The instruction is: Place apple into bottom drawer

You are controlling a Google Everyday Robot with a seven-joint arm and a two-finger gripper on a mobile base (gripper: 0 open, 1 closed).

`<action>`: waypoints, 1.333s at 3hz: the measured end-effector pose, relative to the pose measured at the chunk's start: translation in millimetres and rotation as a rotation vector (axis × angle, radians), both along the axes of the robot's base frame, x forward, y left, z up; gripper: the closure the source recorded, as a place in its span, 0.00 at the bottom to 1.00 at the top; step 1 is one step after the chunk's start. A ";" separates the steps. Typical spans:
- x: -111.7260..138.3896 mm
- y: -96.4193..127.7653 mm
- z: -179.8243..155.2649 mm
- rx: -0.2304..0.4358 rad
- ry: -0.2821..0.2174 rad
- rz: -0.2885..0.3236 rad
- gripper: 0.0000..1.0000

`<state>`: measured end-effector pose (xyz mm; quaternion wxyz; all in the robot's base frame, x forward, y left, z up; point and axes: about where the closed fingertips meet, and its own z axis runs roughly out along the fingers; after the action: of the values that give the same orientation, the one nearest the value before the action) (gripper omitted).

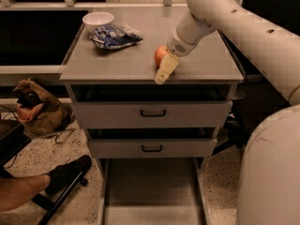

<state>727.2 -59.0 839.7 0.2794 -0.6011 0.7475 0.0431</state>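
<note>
The red-orange apple (160, 55) sits on the grey cabinet top near its front edge. My gripper (165, 69) is at the end of the white arm that reaches in from the upper right. It points down and to the left, right against the apple's right side, with its tip at the top's front edge. The bottom drawer (150, 191) is pulled out below the two upper drawers. Its flat grey floor is bare.
A white bowl (97, 19) and a blue crinkled bag (114, 35) lie at the back left of the cabinet top. A brown bag (35, 108) sits on the floor at left. A person's leg and black shoe (65, 172) are by a chair base at lower left.
</note>
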 end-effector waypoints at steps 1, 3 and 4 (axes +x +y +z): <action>-1.2 -8.8 -1.5 0.004 -0.001 -0.017 0.19; -6.1 -5.4 1.2 0.001 -0.011 -0.006 0.65; -32.7 -6.5 19.4 0.004 -0.020 0.023 0.88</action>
<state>694.5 -65.5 859.1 0.2875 -0.6096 0.7375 0.0420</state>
